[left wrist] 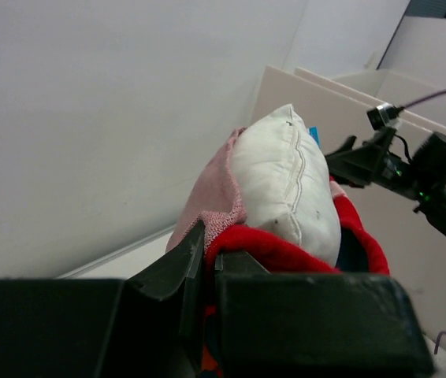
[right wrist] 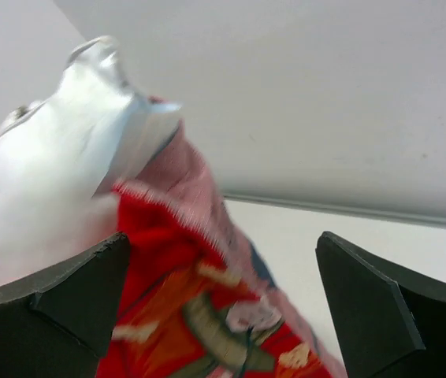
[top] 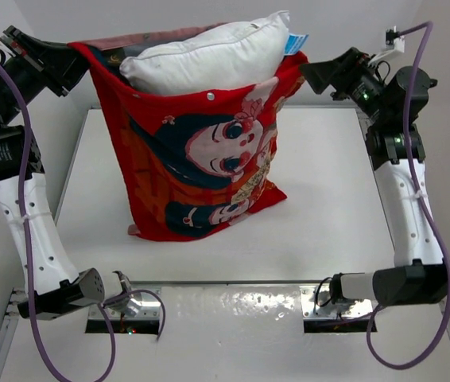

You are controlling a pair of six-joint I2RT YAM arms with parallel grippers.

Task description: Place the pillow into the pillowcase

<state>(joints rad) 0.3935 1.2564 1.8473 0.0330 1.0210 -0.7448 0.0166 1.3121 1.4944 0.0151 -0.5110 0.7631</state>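
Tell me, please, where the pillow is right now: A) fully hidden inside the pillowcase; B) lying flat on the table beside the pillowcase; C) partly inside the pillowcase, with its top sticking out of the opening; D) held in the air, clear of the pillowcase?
C: the white pillow bulges out of the open top of the red pillowcase, which covers the rest of it.

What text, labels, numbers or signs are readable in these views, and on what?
None can be read.
The blue tag by the corner of the pillow: too small to read.
The print on the pillowcase: cartoon figures only, no legible letters.
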